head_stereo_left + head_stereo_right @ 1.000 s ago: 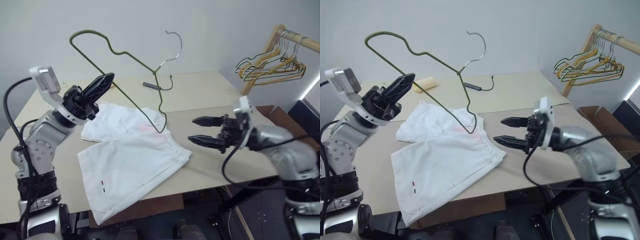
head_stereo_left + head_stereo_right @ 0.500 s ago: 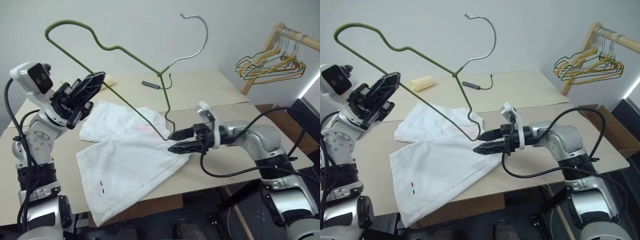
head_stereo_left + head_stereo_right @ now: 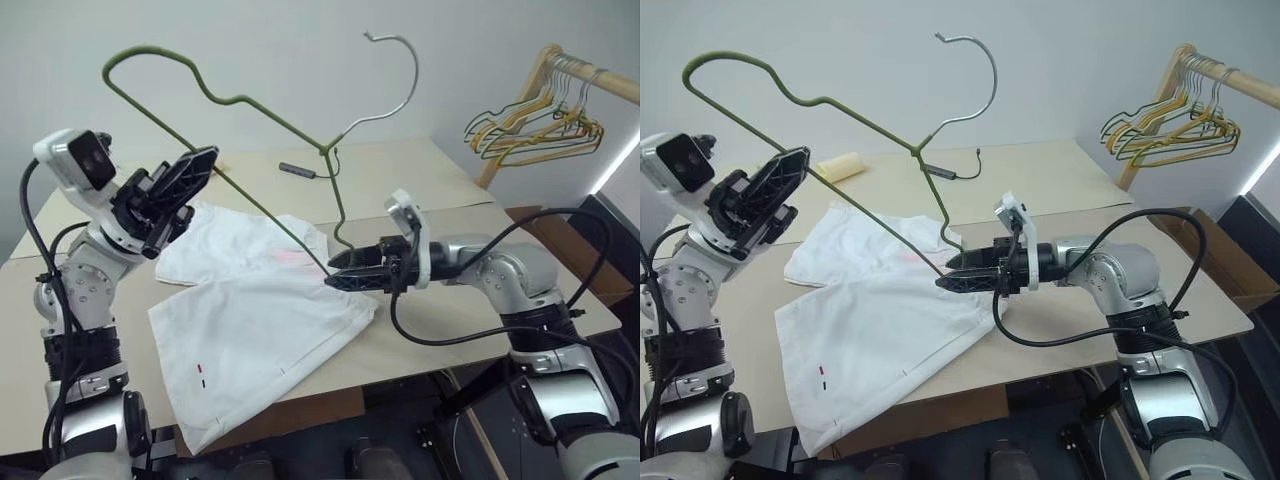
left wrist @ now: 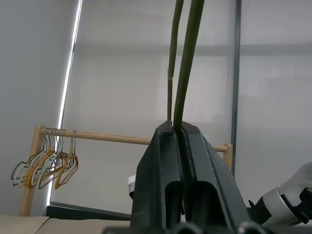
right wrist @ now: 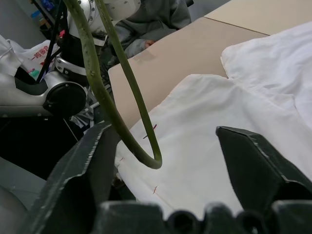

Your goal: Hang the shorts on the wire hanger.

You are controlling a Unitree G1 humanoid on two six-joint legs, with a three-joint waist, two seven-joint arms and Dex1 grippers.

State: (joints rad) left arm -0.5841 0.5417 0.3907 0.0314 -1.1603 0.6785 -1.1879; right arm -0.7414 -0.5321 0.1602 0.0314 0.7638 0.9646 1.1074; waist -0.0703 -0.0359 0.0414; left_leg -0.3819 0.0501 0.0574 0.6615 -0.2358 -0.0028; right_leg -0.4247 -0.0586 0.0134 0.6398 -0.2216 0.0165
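The white shorts lie flat on the beige table, waistband toward the right. My left gripper is shut on the long bottom wire of the olive-green wire hanger, holding it up in the air with its silver hook highest. The left wrist view shows that wire pinched between the left gripper. The hanger's low bent corner hangs just above the shorts. My right gripper lies level over the waistband, open, with that corner between its fingers and nearer one of them.
A wooden rail with bunched yellow and dark hangers stands at the back right. A small dark gadget with a cable and a pale yellow roll lie at the back of the table. A cardboard box sits off the right edge.
My right gripper has swung left from the table's right side to the hanger's low corner, and its fingers have narrowed. The left wrist has turned, tilting the hanger's hook higher.
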